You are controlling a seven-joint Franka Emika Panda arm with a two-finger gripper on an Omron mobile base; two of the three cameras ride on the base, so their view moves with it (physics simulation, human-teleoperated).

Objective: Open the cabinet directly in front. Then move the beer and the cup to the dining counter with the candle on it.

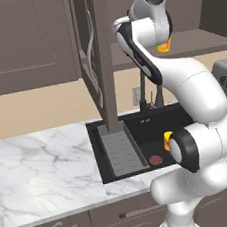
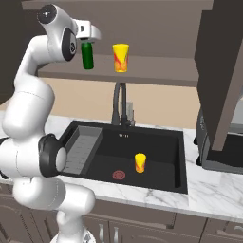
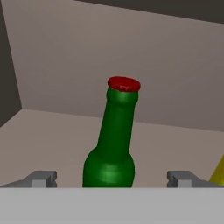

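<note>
The cabinet (image 2: 156, 71) stands open, its left door (image 1: 104, 61) edge-on and its right door (image 2: 223, 71) swung out. On its shelf the dark green beer (image 2: 87, 58) stands upright, with the yellow and orange-red cup (image 2: 120, 58) just to its right. My gripper (image 2: 87, 43) is at the bottle's neck, open. In the hand view the beer (image 3: 114, 144) with its red cap rises between my fingertips (image 3: 43, 178), and neither tip touches it. An edge of the cup (image 3: 218, 171) shows at the right. The right base view shows all of the cup (image 1: 165, 45). The dining counter and the candle are out of view.
Below the cabinet a black sink (image 2: 156, 142) with a dark faucet (image 2: 119, 102) is set in a marble counter (image 1: 41, 164). A small yellow and orange cup-like thing (image 2: 140, 163) stands in the sink basin. A dark appliance (image 2: 223, 154) sits on the counter at the right.
</note>
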